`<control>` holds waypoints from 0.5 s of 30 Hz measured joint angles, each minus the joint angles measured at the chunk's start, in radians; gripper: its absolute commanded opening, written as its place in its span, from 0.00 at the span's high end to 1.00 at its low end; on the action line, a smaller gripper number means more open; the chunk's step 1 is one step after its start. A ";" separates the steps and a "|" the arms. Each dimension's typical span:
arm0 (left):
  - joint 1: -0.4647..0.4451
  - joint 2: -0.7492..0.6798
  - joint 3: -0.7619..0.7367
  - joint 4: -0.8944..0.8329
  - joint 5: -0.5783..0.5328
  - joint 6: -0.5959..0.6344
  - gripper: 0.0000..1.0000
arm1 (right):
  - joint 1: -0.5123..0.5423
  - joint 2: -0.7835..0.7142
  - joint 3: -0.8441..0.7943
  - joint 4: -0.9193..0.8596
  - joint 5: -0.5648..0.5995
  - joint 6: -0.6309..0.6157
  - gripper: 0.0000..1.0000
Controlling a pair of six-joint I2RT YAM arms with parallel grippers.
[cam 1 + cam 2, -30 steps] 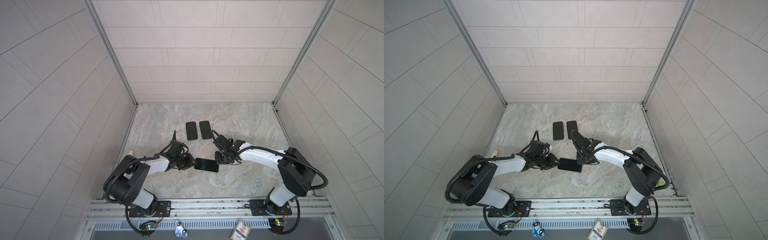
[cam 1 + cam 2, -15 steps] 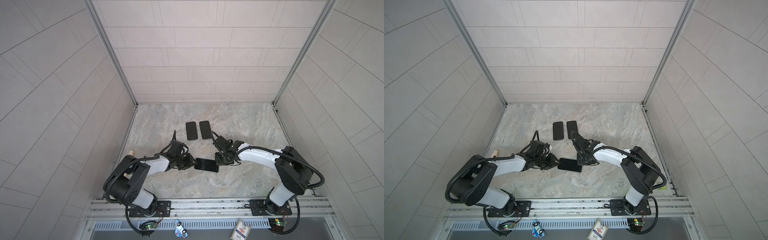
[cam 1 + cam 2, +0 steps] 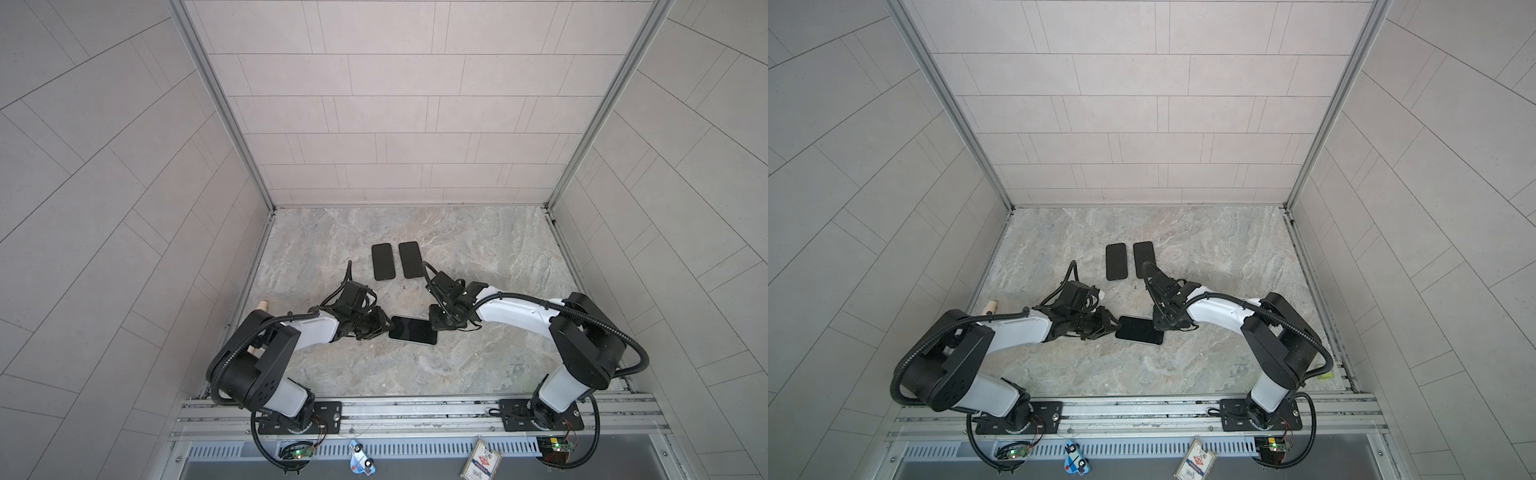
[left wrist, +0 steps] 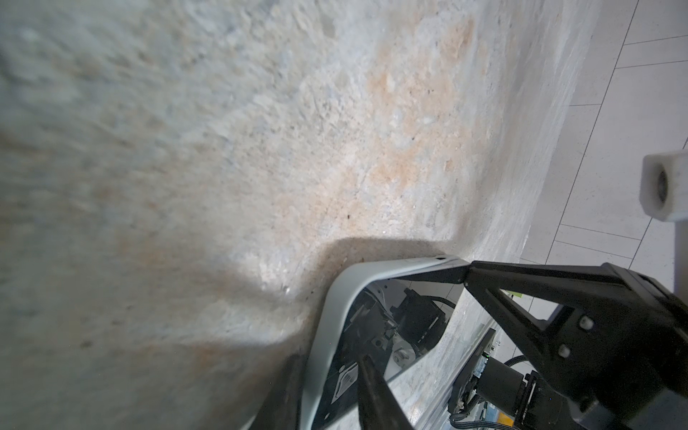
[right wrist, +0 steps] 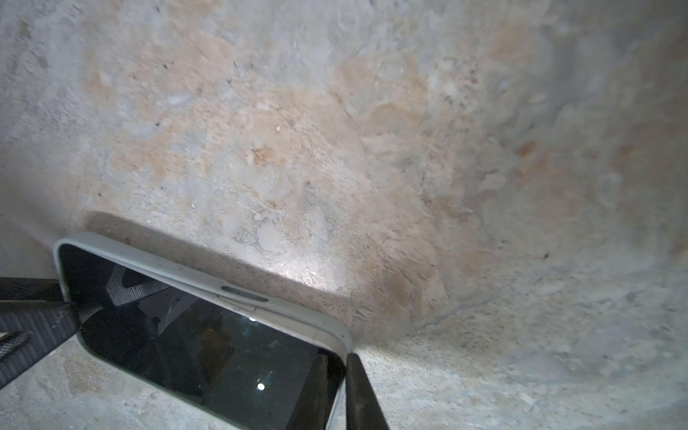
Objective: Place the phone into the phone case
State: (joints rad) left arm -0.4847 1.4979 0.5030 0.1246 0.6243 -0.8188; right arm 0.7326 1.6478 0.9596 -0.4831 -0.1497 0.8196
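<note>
Sitting between the arms at the marble table's (image 3: 478, 365) front-middle, the glossy black phone (image 3: 413, 330) is framed by a pale grey phone case (image 5: 208, 273); the left gripper (image 3: 385, 329) pinches one short end, and the right gripper (image 3: 436, 325) nips the opposite corner.

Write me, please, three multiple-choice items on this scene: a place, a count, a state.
1. Where is the phone? A) between the left gripper and right gripper B) in a drawer C) on a shelf
2. How many dark slabs lie farther back? A) one B) two C) four
3. What is the right gripper doing? A) hanging open B) pinching the phone's pale rim C) lifting a slab
1A, a gripper at each end; 2B, a pair side by side; 3B, its wrist view shows the pinch.
</note>
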 measured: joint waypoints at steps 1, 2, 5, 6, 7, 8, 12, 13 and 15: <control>0.000 0.000 0.000 0.000 0.000 0.000 0.68 | 0.000 0.000 0.000 0.001 -0.001 0.000 0.87; 0.000 0.000 0.000 0.000 0.000 0.000 0.68 | 0.000 0.000 0.000 0.001 0.000 0.000 0.87; 0.000 0.000 0.000 0.000 0.000 0.000 0.68 | 0.000 0.000 0.000 0.001 -0.001 0.001 0.87; 0.000 0.000 0.000 0.000 0.000 0.000 0.68 | 0.000 0.000 0.000 0.001 -0.001 0.001 0.87; 0.000 0.000 0.000 0.000 0.000 0.000 0.68 | 0.000 0.000 0.000 0.001 -0.001 0.001 0.87; 0.000 0.000 0.000 0.000 0.000 0.000 0.68 | 0.000 0.000 0.000 0.001 -0.001 0.001 0.87; 0.000 0.000 0.000 0.000 0.000 0.000 0.68 | 0.000 0.000 0.000 0.002 -0.001 0.004 0.87; 0.000 0.000 0.000 0.000 0.000 0.000 0.68 | 0.000 0.000 0.000 0.002 -0.001 0.004 0.87; 0.000 0.000 0.000 0.000 0.000 0.000 0.68 | 0.000 0.002 0.000 0.002 -0.001 0.004 0.87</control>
State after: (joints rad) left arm -0.4847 1.4979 0.5030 0.1242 0.6239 -0.8185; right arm 0.7330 1.6493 0.9592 -0.4808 -0.1509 0.8238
